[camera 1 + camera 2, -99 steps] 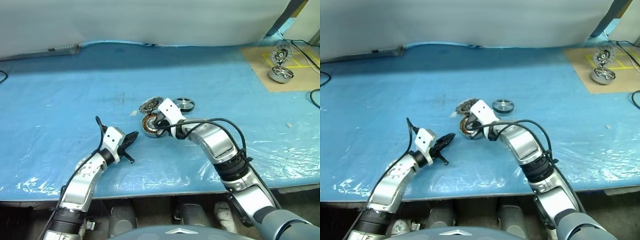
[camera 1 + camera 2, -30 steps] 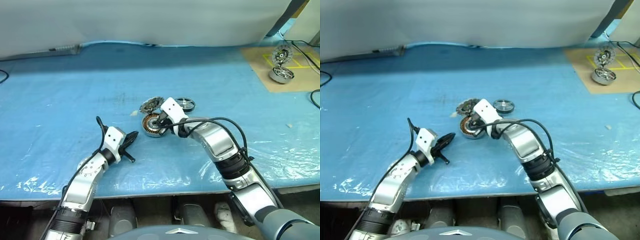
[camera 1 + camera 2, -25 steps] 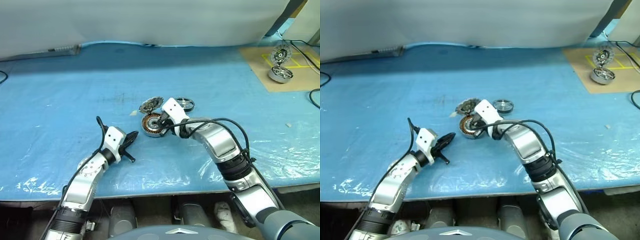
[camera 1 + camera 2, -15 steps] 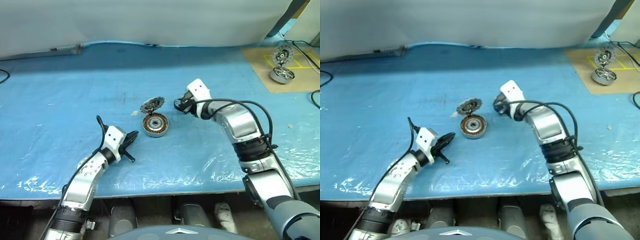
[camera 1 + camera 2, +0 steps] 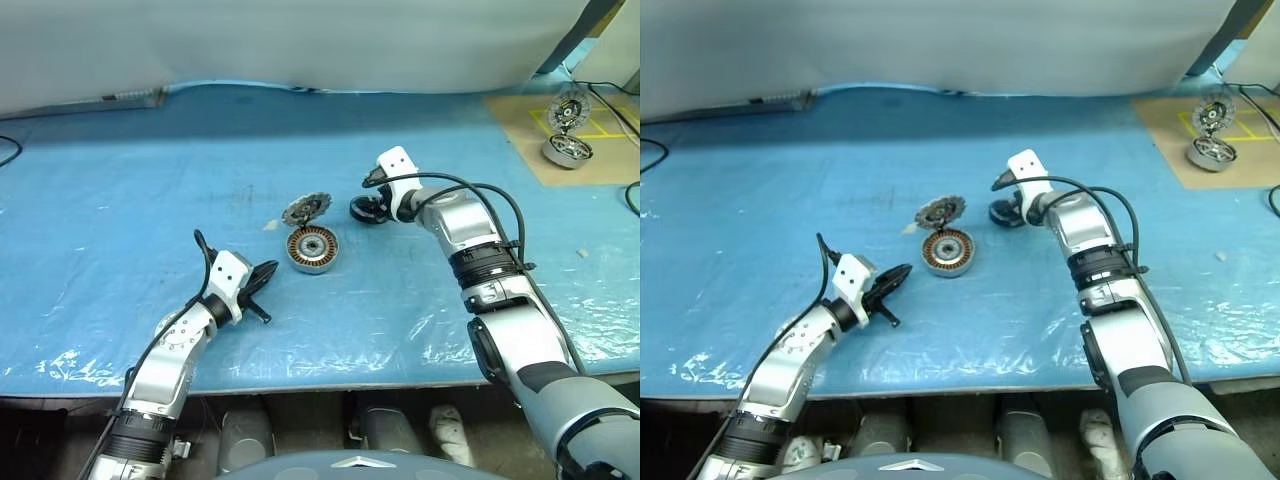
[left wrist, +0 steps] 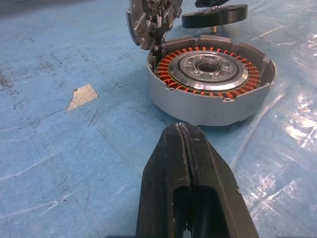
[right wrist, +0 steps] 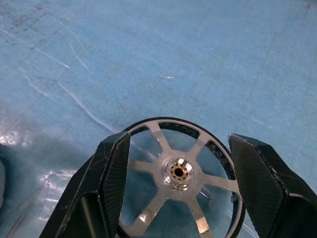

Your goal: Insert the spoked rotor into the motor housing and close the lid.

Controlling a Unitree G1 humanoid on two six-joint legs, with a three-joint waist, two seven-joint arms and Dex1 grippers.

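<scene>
Plainly, no writing shows; right gripper (image 7: 178, 173) spread around spoked rotor (image 7: 181, 171), left gripper (image 6: 187, 148) clenched empty.

My desk (image 5: 120, 200) is covered edge to edge by a blue plastic sheet (image 5: 450, 300), wrinkled and catching glare along the near edge of the desk. Behind the desk hangs a pale grey-white curtain (image 5: 300, 40), with a grey power strip (image 5: 125, 97) lying at its foot on the desk's far left. At the desk's far right corner lies a brown cardboard pad (image 5: 525, 135) marked with yellow tape lines (image 5: 580, 125), and black cables (image 5: 628, 195) trail beside it.
</scene>
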